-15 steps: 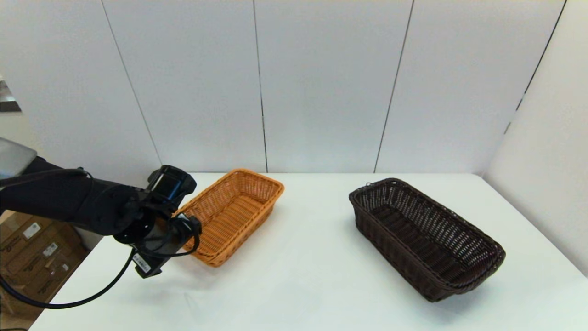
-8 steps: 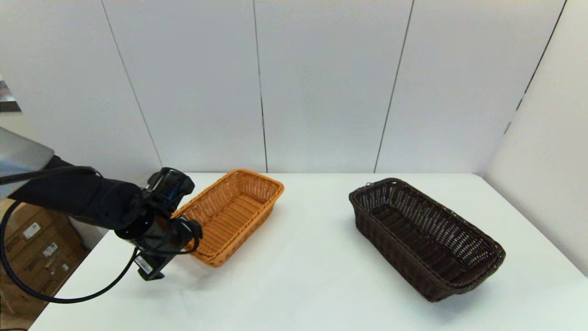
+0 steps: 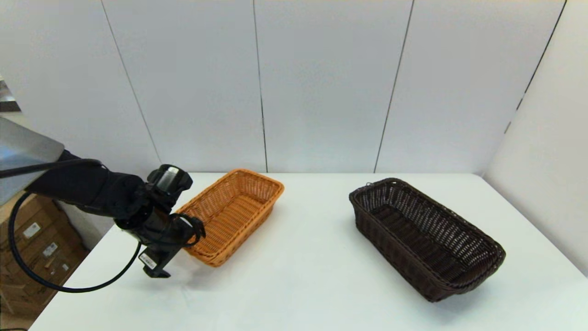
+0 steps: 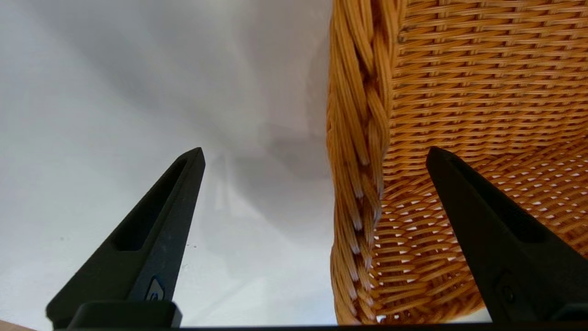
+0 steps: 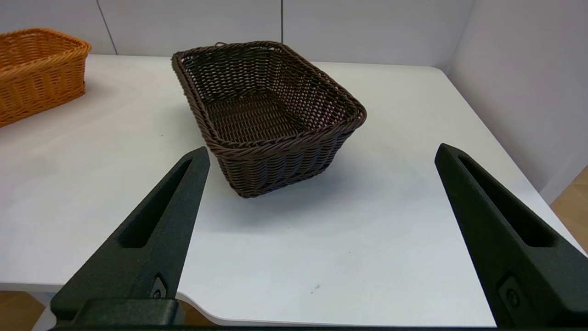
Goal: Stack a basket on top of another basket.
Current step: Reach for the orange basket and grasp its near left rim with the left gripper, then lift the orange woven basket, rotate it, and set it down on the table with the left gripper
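Note:
The orange-tan woven basket (image 3: 234, 209) lies on the left of the white table (image 3: 298, 280), and the dark brown basket (image 3: 425, 236) lies on the right, well apart from it. My left gripper (image 3: 188, 232) is at the orange basket's near-left end. In the left wrist view it (image 4: 315, 154) stands open, with the braided rim (image 4: 356, 138) between its two fingers, one finger outside and one over the inside. My right gripper (image 5: 322, 148) is open and empty, back past the table's near edge, facing the dark basket (image 5: 262, 105); it does not show in the head view.
Cardboard boxes (image 3: 32, 248) sit on the floor beyond the table's left edge. White wall panels close the back and right sides. Bare tabletop lies between the two baskets. The orange basket (image 5: 36, 69) shows far off in the right wrist view.
My left wrist has swung and tipped downward at the orange basket's near-left end. Neither basket has moved.

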Tool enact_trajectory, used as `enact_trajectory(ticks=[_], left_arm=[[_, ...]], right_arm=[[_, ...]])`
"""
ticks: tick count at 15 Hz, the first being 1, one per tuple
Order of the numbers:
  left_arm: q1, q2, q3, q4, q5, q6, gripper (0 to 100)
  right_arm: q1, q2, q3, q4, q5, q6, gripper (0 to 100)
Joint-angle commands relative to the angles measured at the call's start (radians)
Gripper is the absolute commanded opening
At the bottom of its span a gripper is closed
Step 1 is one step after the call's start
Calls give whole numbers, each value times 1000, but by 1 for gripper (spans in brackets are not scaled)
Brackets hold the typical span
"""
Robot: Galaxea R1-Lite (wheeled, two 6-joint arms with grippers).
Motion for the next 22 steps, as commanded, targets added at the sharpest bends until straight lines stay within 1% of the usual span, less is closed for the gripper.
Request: enact_trajectory(ticks=[1,4,5,10,17,19,21,22], left_arm=[[13,27,-6,2,-13,-7,100],[19,50,-29,17,-15,-7,100],[19,47,-37,30,-16,-5,0],[19,30,-43,37,-36,2,0],[19,28,-40,34,-41,2,0],[19,-1,-37,33,-55,1,0],[19,-58,-34,24,-104,2,0],[19,-78,-26,-1,-110,2,0]], right_arm=[[0,0,0,-1,0,-2,100],[0,0,2,-1,0,-2,100],[0,0,2,-1,0,-1,100],[0,0,0,-1,0,-2,100],[0,0,2,-1,0,-1,100],[0,0,2,-1,0,-1,100],[0,0,2,-1,0,-2,100],[0,0,2,-1,0,-2,100]])
